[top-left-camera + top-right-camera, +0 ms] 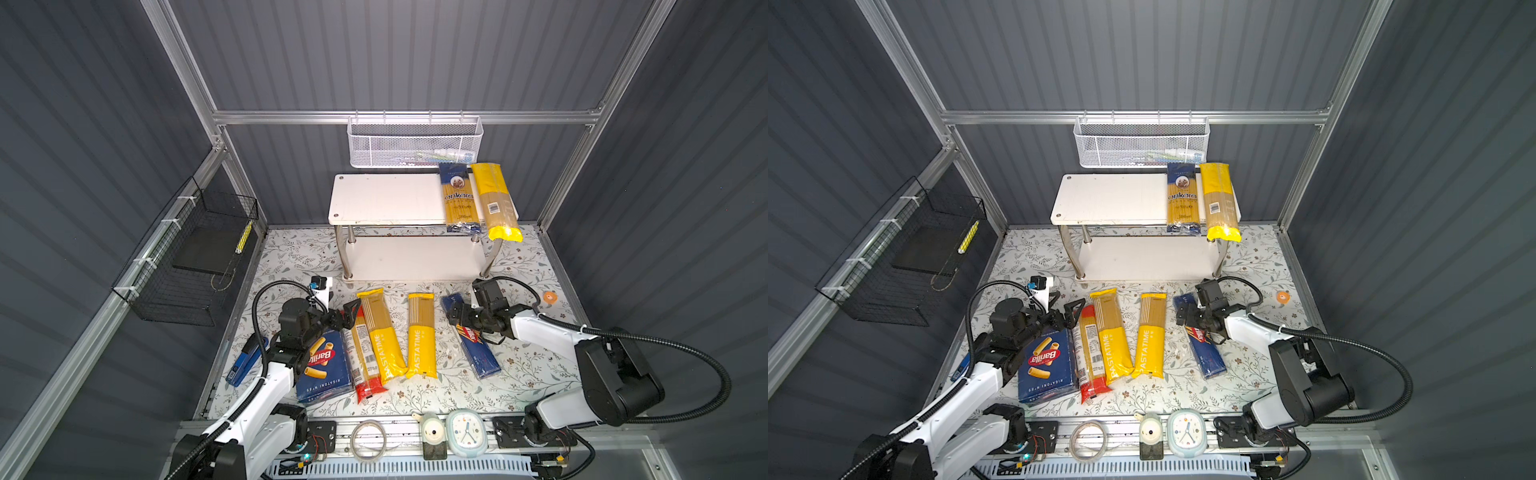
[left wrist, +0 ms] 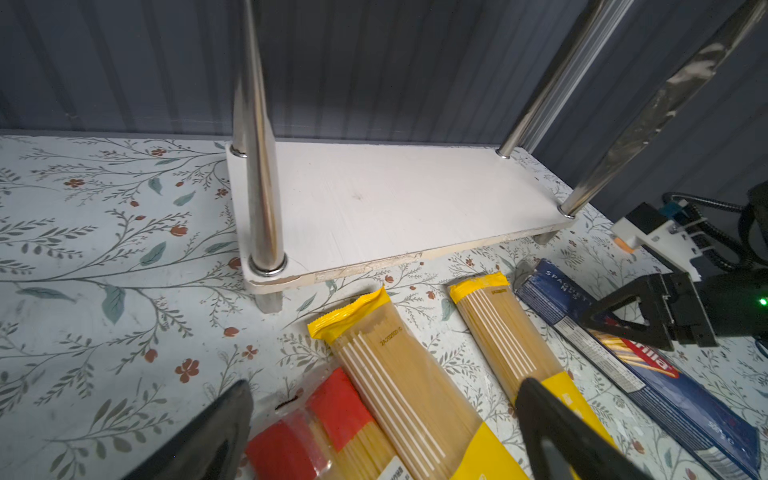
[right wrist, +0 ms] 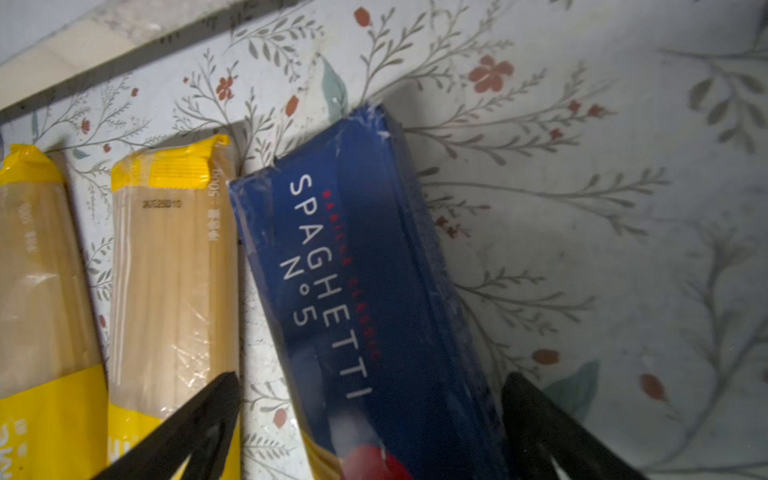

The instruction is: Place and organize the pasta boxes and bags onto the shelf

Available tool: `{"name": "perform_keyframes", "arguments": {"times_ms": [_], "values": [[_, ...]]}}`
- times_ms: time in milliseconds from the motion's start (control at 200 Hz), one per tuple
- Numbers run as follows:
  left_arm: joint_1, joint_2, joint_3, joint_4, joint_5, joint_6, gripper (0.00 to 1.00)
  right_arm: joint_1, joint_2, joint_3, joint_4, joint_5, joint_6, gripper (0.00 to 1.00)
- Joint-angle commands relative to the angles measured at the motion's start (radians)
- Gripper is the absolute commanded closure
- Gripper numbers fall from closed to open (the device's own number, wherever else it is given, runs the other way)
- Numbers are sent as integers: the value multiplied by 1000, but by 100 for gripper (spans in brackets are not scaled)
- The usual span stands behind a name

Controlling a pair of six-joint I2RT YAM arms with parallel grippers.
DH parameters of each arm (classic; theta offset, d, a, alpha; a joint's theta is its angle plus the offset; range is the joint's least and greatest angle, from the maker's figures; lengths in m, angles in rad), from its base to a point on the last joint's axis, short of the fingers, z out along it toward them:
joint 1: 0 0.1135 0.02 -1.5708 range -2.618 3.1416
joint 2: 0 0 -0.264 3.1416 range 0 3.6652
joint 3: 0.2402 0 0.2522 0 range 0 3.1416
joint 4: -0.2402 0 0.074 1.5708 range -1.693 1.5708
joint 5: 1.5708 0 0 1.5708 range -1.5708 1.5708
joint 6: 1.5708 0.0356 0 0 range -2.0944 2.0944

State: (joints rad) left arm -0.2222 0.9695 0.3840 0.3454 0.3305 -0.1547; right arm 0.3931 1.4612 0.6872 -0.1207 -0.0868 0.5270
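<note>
Where the coming grasp is concerned, found right gripper (image 3: 372, 378) spread wide and empty, with Barilla spaghetti box (image 3: 353, 270) flat on floral mat (image 3: 582, 124), between and below the jaws. Judged its long axis to run ahead, crosswise to closing. Noted left gripper (image 2: 384, 382) also open, farther off.

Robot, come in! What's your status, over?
Left gripper open, right gripper open. Right poised over long dark-blue cardboard spaghetti box, not gripped. White two-tier shelf has room. Path looks clear.
</note>
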Motion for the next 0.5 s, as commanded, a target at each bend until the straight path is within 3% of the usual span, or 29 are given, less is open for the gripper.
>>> {"name": "perform_keyframes", "arguments": {"times_ms": [0, 225, 495], "values": [[-6, 36, -27, 55, 58, 22, 1, 4, -51, -10, -28, 6, 1, 1], [-6, 45, -19, 28, 41, 89, 1, 4, -256, -135, -149, 69, 92, 1], [-6, 24, -43, 35, 8, 88, 0, 29, -402, -247, -198, 23, 185, 1]]}}
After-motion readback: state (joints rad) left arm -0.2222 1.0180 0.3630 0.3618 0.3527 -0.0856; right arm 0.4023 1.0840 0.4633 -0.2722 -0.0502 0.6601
